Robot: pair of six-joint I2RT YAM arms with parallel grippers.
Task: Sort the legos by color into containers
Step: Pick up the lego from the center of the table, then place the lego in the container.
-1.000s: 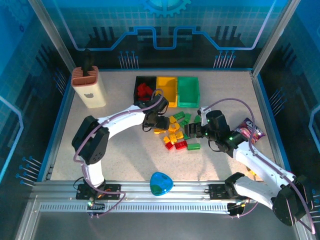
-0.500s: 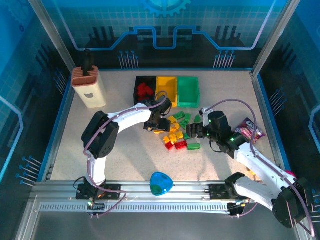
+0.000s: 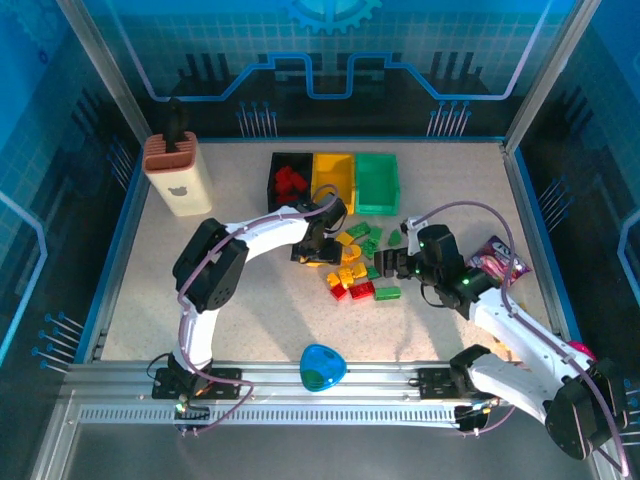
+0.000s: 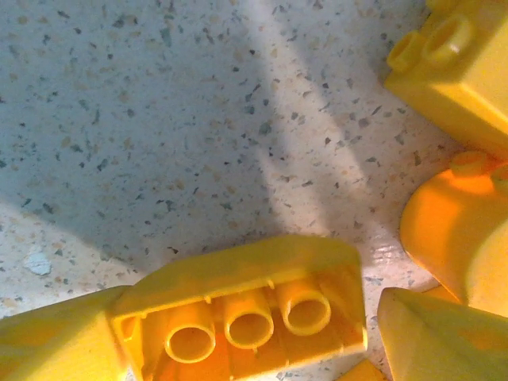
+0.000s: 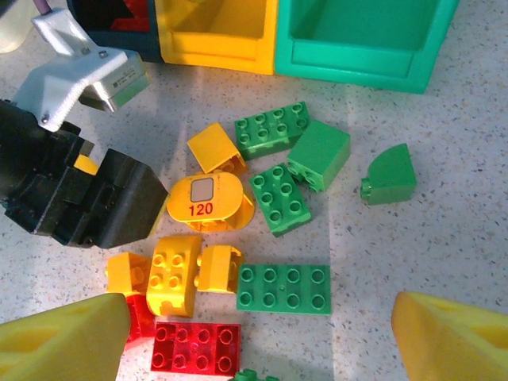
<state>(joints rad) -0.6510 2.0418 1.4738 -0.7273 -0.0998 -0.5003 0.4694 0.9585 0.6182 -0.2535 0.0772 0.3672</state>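
Movement over the last second belonged almost wholly to the left arm (image 3: 255, 232). Its elbow had swung in toward the middle of the counter (image 3: 250, 320), and the left tool (image 4: 250, 337) had come down at the left fringe of the legos (image 3: 358, 265). In the left wrist view that tool stood open, straddling an upturned yellow brick (image 4: 246, 313) that lay on the counter with its hollow tubes showing. One fingertip (image 4: 55, 345) seemed to touch the brick's end, while a slim gap remained at the other fingertip (image 4: 444, 333). The brick looked framed but not yet gripped, so closing on it was probably the step in hand.

Behind the pile, the joined containers had not moved. The black bin (image 3: 275, 172) still held several red bricks (image 3: 289, 181), and no bricks could be made out in the yellow bin (image 3: 335, 175) or the green bin (image 3: 377, 180) beside it. The yellow bin stood near the left tool, so the carry should be short.

The loose pile lay as it had a second earlier, with yellow, green and red pieces crowded together between the two arms. Further right, the right tool (image 5: 258, 345) had scarcely shifted. Its jaws were spread wide with nothing between them, hovering near the green bricks (image 5: 284, 287) at the pile's right side. Most of the sorting looked to be still ahead.
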